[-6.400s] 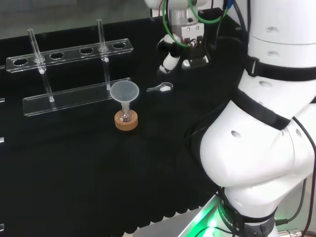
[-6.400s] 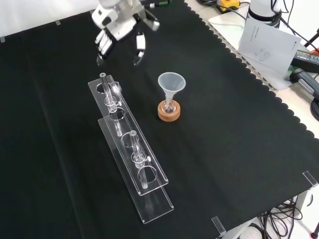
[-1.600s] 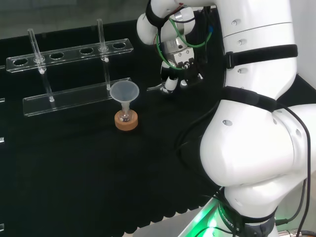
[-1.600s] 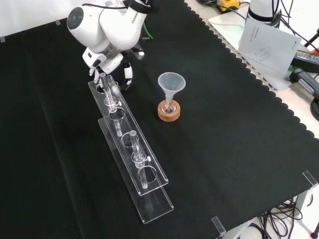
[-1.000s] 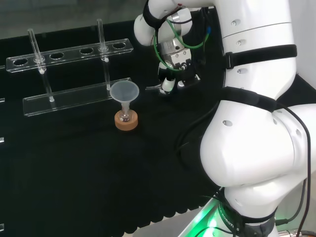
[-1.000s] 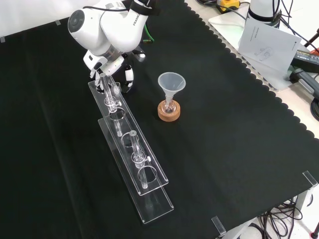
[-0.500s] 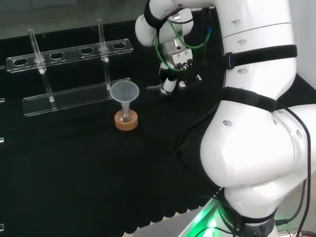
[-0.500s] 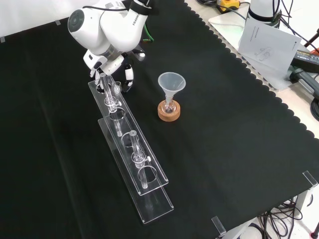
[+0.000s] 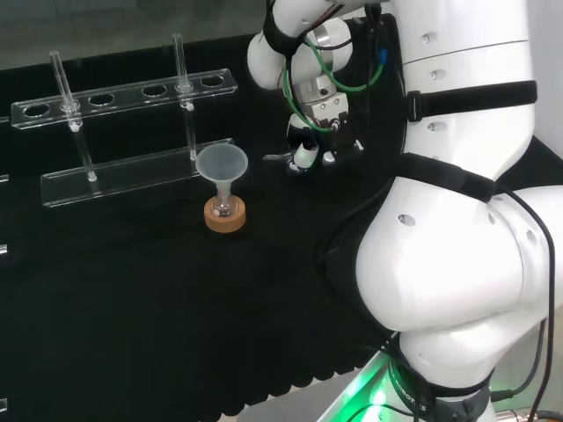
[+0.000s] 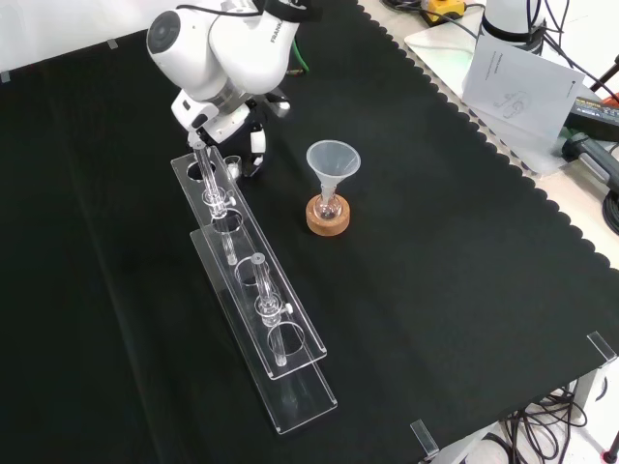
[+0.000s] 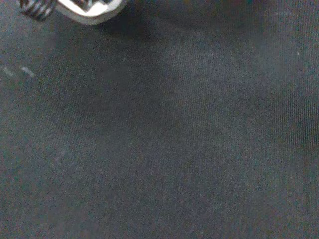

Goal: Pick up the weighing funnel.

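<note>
The weighing funnel (image 9: 275, 157) is a small clear piece low over the black cloth, right of the big funnel in the head view. Its thin stem sticks out to the left from under my hand (image 9: 315, 141). The hand reaches down on the scoop end with its fingers curled round it. I cannot tell whether the piece is off the cloth. In the front view the hand (image 10: 254, 143) hangs under the arm's white link, beside the rack's far end. A blurred white part of the hand (image 11: 84, 10) shows over bare cloth in the wrist view.
The big funnel (image 9: 221, 163) stands in a small flask on a cork ring (image 9: 225, 214), left of and nearer than the hand in the head view. A long clear tube rack (image 10: 256, 290) with glass tubes lies close beside the hand. White papers (image 10: 517, 82) lie off the cloth.
Over six seconds the hand came down from above the cloth onto the weighing funnel. In the last half second hand and wrist link shifted slightly right in the head view; the stem kept its place.
</note>
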Tool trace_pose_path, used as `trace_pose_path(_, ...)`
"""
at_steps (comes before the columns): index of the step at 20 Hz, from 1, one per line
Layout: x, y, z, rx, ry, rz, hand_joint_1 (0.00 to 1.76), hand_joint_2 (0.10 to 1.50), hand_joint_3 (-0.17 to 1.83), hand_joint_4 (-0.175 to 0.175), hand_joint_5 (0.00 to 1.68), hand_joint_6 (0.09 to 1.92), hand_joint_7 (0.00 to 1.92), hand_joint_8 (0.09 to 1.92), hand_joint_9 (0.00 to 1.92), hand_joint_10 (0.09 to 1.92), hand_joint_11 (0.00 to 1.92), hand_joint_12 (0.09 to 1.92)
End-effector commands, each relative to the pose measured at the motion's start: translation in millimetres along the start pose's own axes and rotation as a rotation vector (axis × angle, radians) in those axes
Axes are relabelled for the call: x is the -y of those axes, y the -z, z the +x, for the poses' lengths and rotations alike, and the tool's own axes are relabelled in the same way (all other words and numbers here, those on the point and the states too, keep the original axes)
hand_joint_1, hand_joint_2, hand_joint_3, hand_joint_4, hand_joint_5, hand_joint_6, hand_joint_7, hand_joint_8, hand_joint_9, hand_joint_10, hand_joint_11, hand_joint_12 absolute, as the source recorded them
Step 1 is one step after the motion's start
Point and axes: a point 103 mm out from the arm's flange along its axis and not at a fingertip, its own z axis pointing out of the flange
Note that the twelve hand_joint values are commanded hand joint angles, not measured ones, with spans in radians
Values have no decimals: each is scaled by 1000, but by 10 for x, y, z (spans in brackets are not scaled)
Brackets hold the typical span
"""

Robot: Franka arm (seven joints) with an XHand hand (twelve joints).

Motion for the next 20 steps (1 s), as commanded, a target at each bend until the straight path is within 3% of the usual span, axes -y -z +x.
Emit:
trace_pose_path(1,86,449,-60,12,3,-116,1131,670,600,175,1320,561,798,606,1069,335,761,1093)
trace_pose_path(10,358,862,-97,59,-16,-137,1132,670,593,175,1328,543,796,605,1083,320,783,1081)
trace_pose_path(20,835,1092,-49,121,-64,-130,1133,670,592,175,1333,535,793,608,1093,311,787,1065)
